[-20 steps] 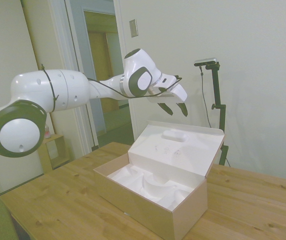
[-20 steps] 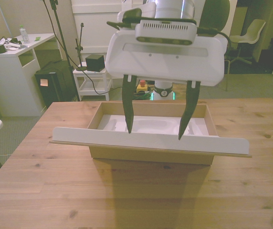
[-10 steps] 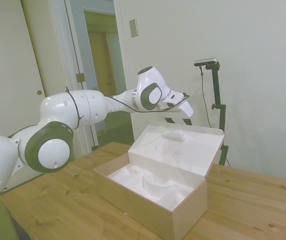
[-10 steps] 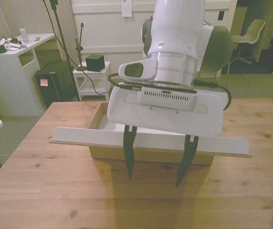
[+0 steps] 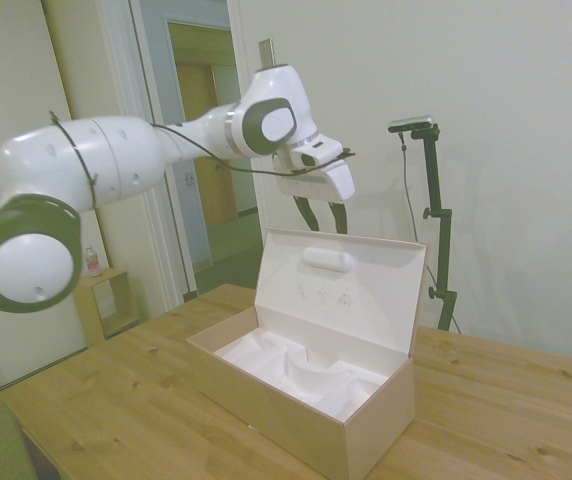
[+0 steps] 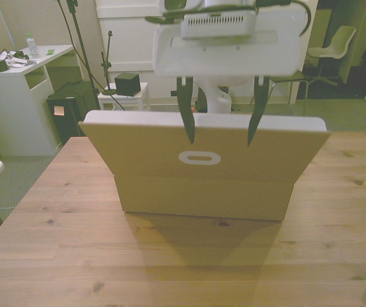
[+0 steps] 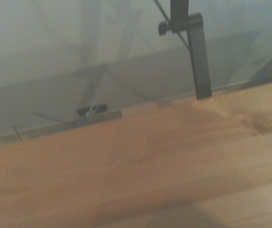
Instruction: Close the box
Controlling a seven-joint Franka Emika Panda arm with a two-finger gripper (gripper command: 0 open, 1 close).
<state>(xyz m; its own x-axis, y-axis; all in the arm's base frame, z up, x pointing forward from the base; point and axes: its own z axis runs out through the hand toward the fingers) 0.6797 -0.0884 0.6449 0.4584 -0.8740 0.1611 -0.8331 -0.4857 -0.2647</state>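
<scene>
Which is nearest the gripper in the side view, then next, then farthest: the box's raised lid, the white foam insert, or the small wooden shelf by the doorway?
From the gripper, whose fingers are spread:
1. Lid, standing up directly under the fingertips.
2. Foam insert, lower down inside the box.
3. Wooden shelf, far off on the floor at the picture's left.

A robotics lab in an office-like room: a white Franka arm (image 5: 116, 170) works at a wooden surface (image 6: 183, 256). Behind it stand a white desk (image 6: 16, 70) with clutter, a small white trolley (image 6: 124, 105), a pale chair (image 6: 340, 41), plain walls and an open doorway (image 5: 206, 140).
</scene>
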